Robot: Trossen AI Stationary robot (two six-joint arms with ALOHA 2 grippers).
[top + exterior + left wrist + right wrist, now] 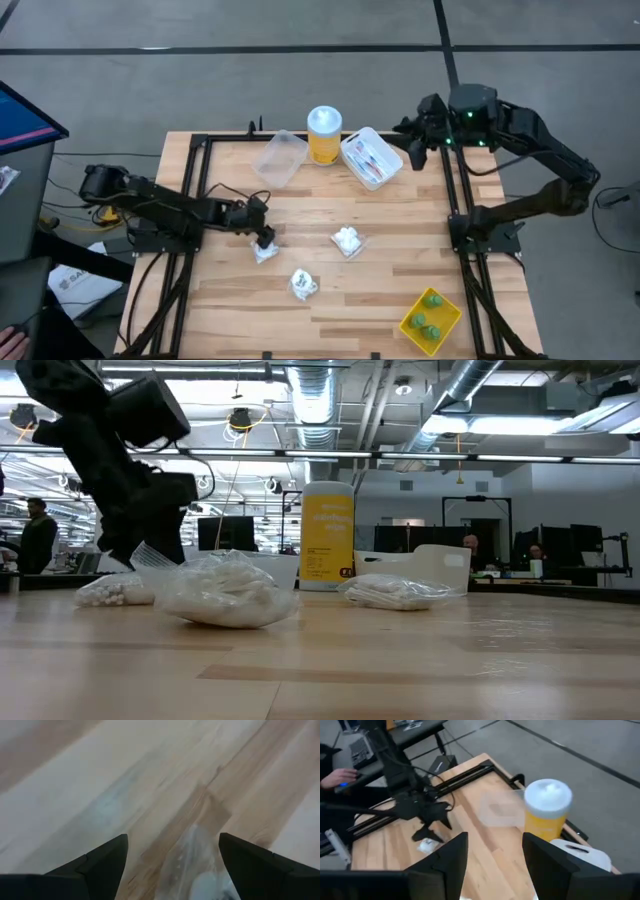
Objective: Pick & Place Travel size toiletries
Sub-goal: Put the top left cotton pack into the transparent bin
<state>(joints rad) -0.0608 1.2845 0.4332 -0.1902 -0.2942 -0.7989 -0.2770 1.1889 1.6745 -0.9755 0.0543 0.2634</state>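
Three small clear packets with white contents lie flat on the wooden table: one (265, 251) under my left gripper, one (303, 284) nearer the front edge, one (348, 240) toward the middle. My left gripper (262, 236) is open and low over the first packet, whose clear edge (195, 865) shows between its fingers, which stand apart from it. Three tiny green bottles (428, 313) sit in a yellow tray (447, 325) at the front right. Thin toothbrush-like sticks (368, 158) lie in a white tray (384, 139) at the back. My right gripper (415, 150) is open and empty, raised beside that tray.
A tall yellow jar with a white lid (324, 135) stands at the back, between an empty clear container (280, 158) and the white tray. Black frame rails (185, 200) run along the table's left and right sides. People sit in the room behind (470, 546).
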